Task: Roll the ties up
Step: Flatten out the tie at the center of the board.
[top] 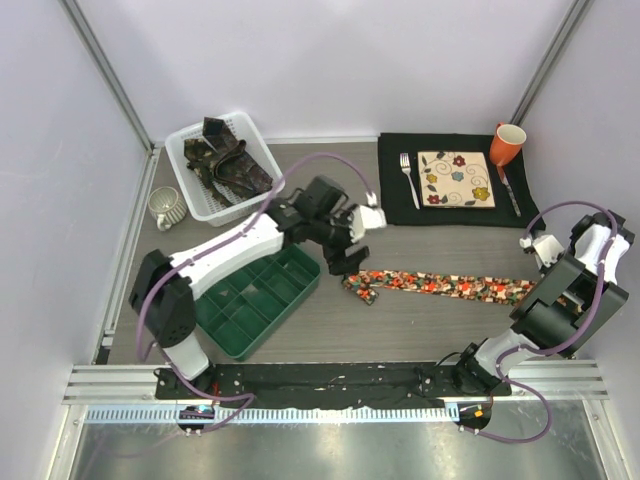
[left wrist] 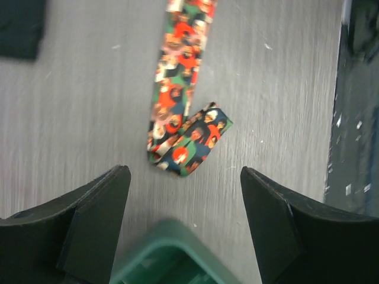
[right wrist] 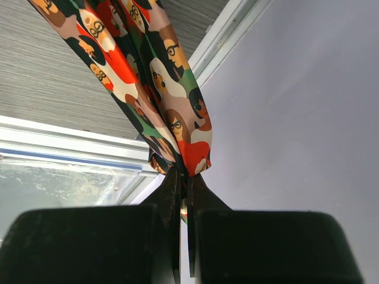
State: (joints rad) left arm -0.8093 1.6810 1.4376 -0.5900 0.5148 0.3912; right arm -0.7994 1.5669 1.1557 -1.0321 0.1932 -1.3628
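The red-orange multicolour tie [top: 440, 286] lies stretched across the table. Its left end is folded back on itself [left wrist: 189, 139]. My left gripper [top: 345, 262] hangs open just above and near that folded end, touching nothing; in the left wrist view [left wrist: 185, 173] the fold sits ahead of the fingers. My right gripper [right wrist: 185, 173] is shut on the tie's right end [right wrist: 151, 77], at the right side of the table [top: 540, 292]. Several dark ties [top: 228, 160] lie bunched in the white basket [top: 190, 195].
A green compartment tray [top: 255, 300] sits right beside the left gripper, and its corner shows in the left wrist view [left wrist: 172, 254]. A grey mug [top: 167, 208] stands at the left. A black mat [top: 395, 210] holds a floral plate [top: 455, 178], a fork [top: 408, 178] and an orange mug [top: 507, 143].
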